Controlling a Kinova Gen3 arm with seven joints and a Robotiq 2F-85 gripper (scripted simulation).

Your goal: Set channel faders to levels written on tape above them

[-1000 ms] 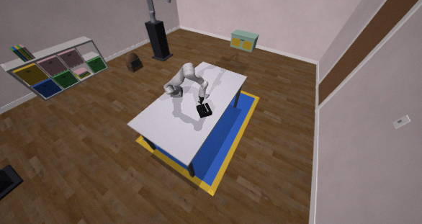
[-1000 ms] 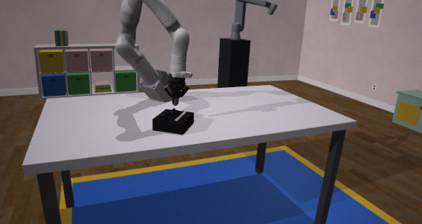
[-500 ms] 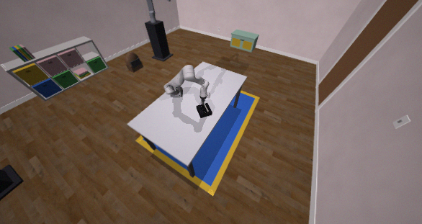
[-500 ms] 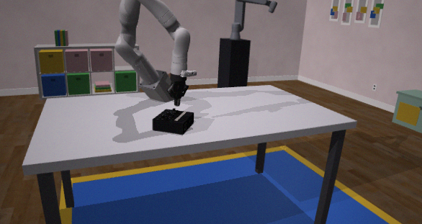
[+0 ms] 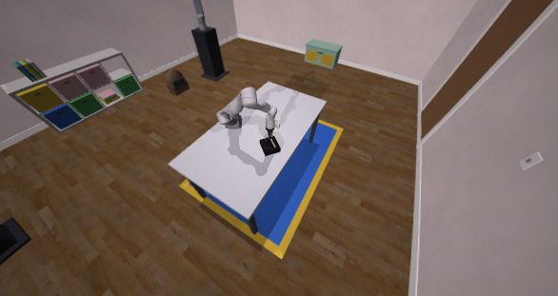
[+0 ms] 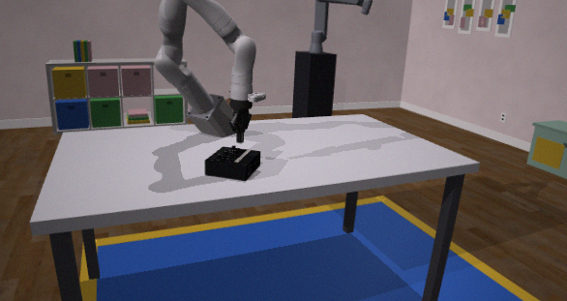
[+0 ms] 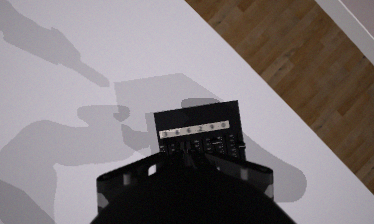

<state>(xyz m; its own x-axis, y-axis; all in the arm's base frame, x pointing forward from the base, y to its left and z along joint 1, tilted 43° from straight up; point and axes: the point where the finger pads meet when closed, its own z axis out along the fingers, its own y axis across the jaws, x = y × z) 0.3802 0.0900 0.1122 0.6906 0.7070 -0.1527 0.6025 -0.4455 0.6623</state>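
A small black box-shaped lighting desk [image 6: 232, 163] stands on the white counter [image 6: 121, 185], near its middle. A pale strip of tape [image 7: 194, 130] crosses the desk's top (its written digits are small). The dark pincer [image 6: 239, 137], pressed together and pinching nothing, points down just above the desk's far edge, over the row of faders [image 7: 203, 145].

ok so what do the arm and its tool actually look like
The arm has smooth, rounded links in pale grey-white with faint seams at the joints, on a grey angular base. The tool is black and narrow-tipped. No loose cables or markings show.
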